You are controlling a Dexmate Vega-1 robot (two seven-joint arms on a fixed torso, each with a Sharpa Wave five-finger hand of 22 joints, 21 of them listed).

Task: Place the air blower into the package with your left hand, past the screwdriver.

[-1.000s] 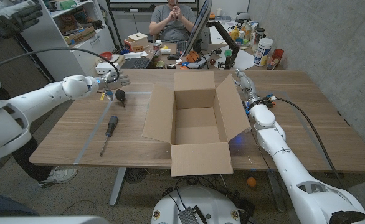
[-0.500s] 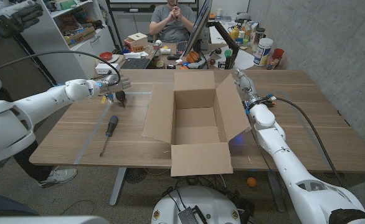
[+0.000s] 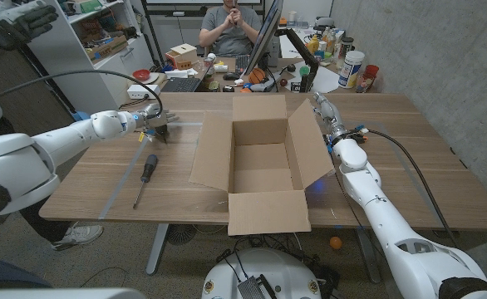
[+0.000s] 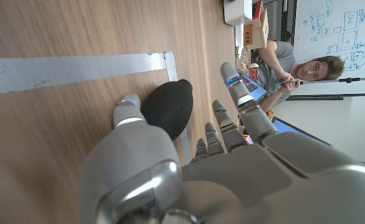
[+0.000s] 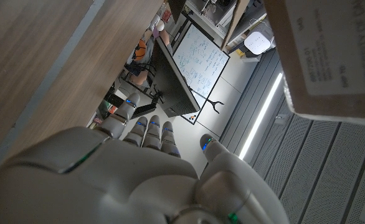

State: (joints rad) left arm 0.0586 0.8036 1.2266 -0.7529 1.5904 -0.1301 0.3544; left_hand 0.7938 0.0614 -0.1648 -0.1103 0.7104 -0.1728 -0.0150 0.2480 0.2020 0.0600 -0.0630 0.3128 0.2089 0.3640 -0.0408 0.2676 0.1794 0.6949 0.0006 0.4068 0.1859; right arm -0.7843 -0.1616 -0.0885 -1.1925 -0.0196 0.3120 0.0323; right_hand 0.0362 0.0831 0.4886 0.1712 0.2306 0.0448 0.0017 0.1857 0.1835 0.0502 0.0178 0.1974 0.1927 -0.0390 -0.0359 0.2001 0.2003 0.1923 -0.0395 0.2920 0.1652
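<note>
Left hand [image 3: 156, 123] is right over the air blower [image 4: 168, 107] at the far left part of the tabletop [image 3: 410, 158], fingers [image 4: 241, 102] spread around the black bulb, thumb on one side and the rest reaching past the other. From the left wrist view the bulb sits on the wood just ahead of the palm, next to a strip of grey tape [image 4: 70, 66], and honestly I can't tell if the fingers are touching it yet; nothing looks gripped. Nearer the robot than that hand lies the screwdriver [image 3: 146, 175], black handle, shaft pointing toward the near edge. Off to the hand's right, well apart, is the package [image 3: 256, 162], an open cardboard box with all flaps folded out. Right hand [image 3: 321, 106] is beside the box's right flap, on the far side of the box from the left hand, fingers straight and close together, holding nothing. A person [image 3: 229, 25] sits behind the tabletop at a cluttered desk.
</note>
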